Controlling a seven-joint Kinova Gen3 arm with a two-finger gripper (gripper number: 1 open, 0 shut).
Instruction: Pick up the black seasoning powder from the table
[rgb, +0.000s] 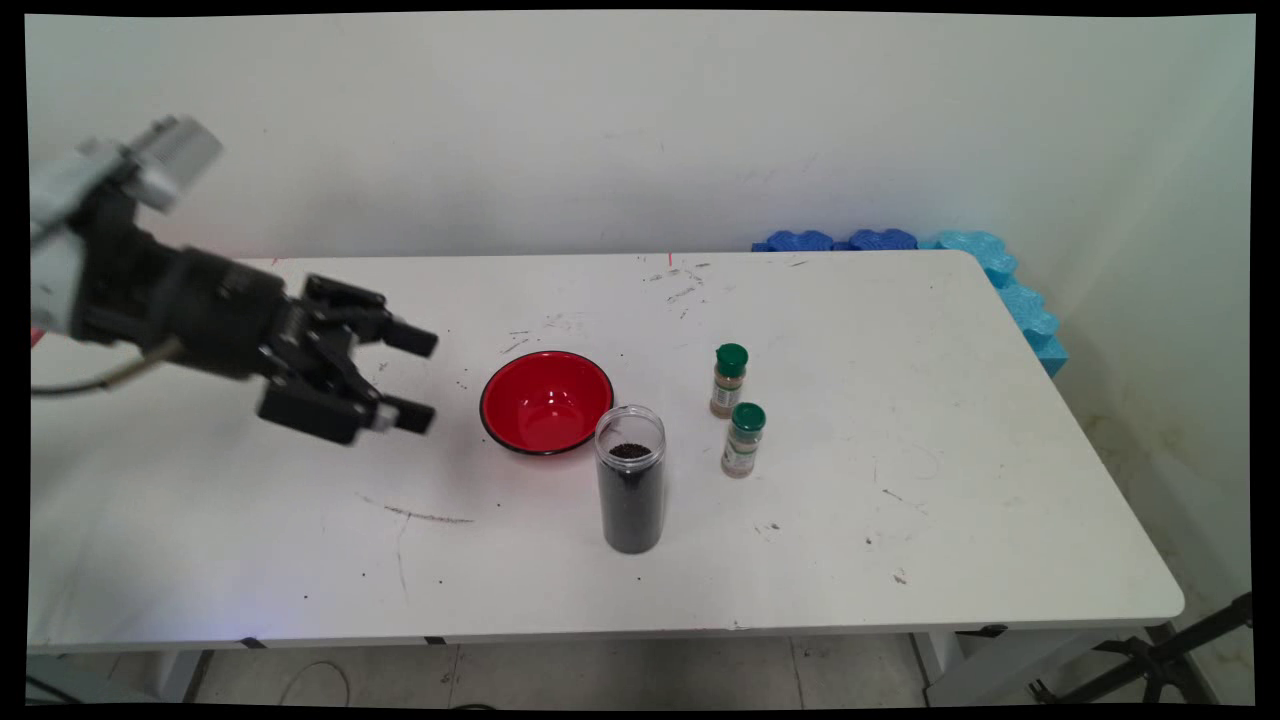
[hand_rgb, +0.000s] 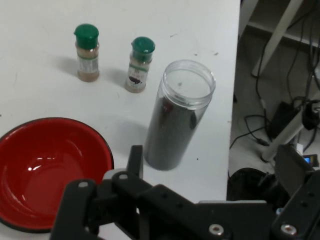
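Hovering wide open, empty: end effector (rgb: 425, 378) left of red bowl (rgb: 546, 402); labels unreadable.

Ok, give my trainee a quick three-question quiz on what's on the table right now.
1. True or false: the end effector is holding the red bowl.
2. How many green-capped spice bottles stand on the table?
3. The clear jar of dark grains is: A) capped B) open-topped C) lying down.

Key: 1 false, it is open and apart from the bowl. 2 two. 3 B.
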